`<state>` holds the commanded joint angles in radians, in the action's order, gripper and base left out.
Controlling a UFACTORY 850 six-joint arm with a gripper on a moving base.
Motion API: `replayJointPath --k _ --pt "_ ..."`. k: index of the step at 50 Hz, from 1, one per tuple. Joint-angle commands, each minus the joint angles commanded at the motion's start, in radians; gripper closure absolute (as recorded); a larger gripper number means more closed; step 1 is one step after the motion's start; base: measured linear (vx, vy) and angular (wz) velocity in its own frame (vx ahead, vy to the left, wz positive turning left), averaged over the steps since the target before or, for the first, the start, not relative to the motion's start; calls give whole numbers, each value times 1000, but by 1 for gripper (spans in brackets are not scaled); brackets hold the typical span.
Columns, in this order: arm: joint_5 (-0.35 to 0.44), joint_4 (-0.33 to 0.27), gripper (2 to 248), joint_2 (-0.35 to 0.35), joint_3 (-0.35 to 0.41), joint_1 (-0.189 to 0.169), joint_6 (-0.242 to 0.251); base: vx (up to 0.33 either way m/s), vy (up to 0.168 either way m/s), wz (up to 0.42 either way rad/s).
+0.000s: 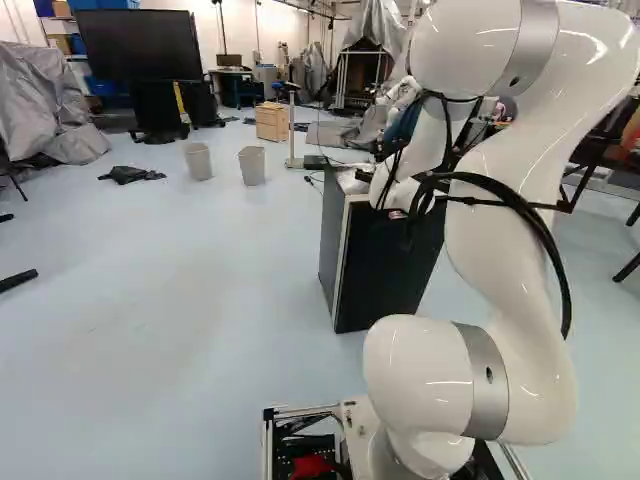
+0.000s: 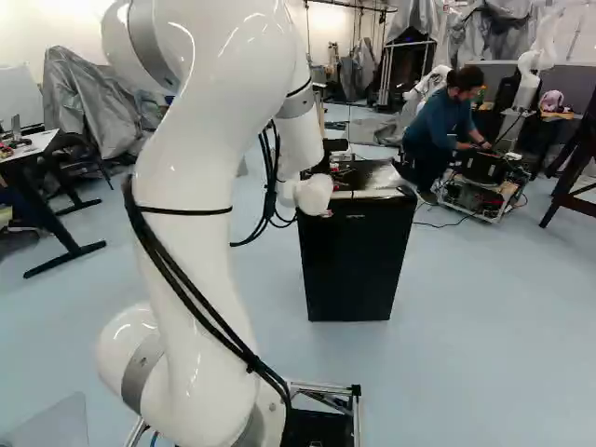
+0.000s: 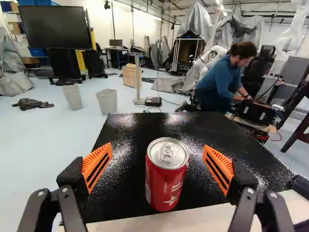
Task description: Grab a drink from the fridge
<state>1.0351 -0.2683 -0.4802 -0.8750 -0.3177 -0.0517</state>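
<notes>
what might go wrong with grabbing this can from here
The can stands between the fingers of the open gripper, seemingly nearer one than the other, so closing might shove or tip it before both pads touch.

It also stands close to the near edge of the fridge's black top; a bump that way might send it over.

That top looks glossy, so the can may slide if nudged.

A red can [image 3: 165,186] — upright — stands on the black fridge [image 2: 356,265].
</notes>
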Motion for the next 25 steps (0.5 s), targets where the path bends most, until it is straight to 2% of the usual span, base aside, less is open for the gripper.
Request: replayJointPath --k 12,13,17,18,22,23,25 --pt "0 0 3 -21 -20 -6 0 0 0 0" --pt "0 0 27 -21 -21 -6 0 0 0 0" --pt "0 0 27 -22 -21 -6 0 0 0 0" --pt "0 0 64 -22 -21 -6 0 0 0 0" --pt "0 0 64 -22 -21 -6 0 0 0 0" --pt "0 0 103 -22 -21 -6 0 0 0 0" --pt "0 0 103 -22 -21 -6 0 0 0 0"
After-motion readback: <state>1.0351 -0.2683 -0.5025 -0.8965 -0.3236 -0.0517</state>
